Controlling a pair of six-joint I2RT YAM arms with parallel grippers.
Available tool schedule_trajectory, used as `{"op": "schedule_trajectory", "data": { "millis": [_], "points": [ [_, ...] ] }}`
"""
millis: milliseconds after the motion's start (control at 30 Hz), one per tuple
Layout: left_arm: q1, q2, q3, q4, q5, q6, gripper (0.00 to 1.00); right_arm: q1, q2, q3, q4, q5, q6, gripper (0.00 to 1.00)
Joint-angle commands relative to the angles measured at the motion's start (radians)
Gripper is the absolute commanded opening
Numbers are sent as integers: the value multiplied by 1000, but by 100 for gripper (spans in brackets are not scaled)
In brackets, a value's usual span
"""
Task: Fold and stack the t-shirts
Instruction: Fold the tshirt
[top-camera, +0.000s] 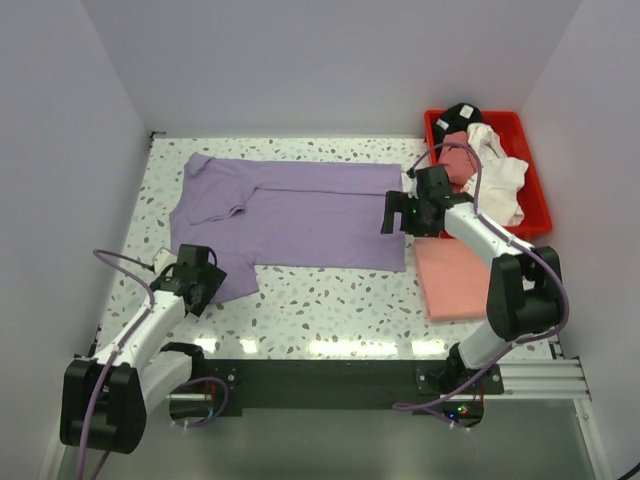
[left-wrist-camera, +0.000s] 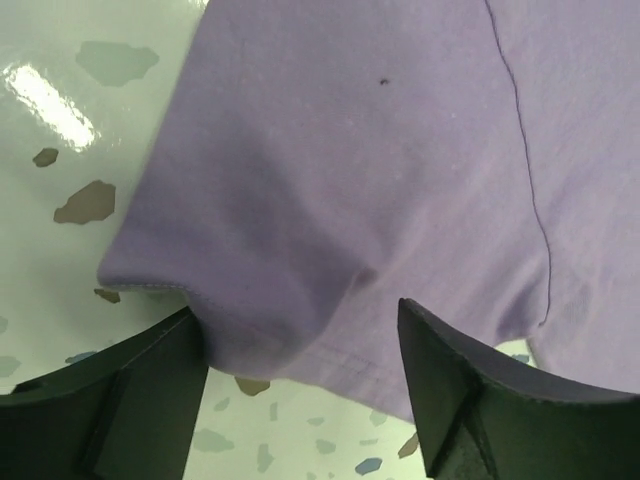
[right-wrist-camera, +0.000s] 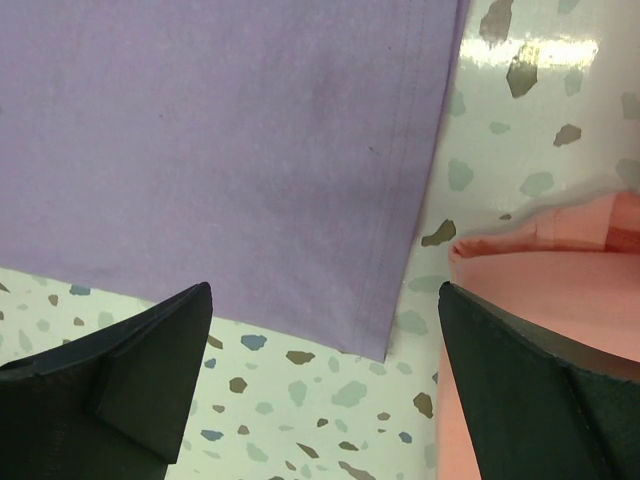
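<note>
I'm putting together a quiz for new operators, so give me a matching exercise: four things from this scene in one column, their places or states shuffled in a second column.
Things
1. purple shirt
2. pink shirt
3. red bin
4. left hand

Places or states
A. far right corner, heaped with clothes
B. open over the purple shirt's near-left corner
C. laid out across the middle of the table
D. folded, at the near right

Pairs: 1-C, 2-D, 3-A, 4-B

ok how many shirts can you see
5: a lavender shirt spread on the table, a folded salmon-pink one beside it, and dusty-rose, white and black ones heaped in the red bin; more may lie underneath.
</note>
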Motion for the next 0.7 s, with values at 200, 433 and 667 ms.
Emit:
{"op": "schedule_trajectory", "data": {
  "millis": [200, 433, 667],
  "points": [
    [-4, 35, -15, 40, -32, -29, 39, 56, -95, -93, 39, 84, 30, 99],
    [-4, -8, -23, 4, -41, -23, 6, 157, -124, -140, 24, 163, 18, 97],
    [-2, -47, 8, -21, -63, -8, 0, 199, -108, -182, -28, 195, -37, 89]
  ]
}}
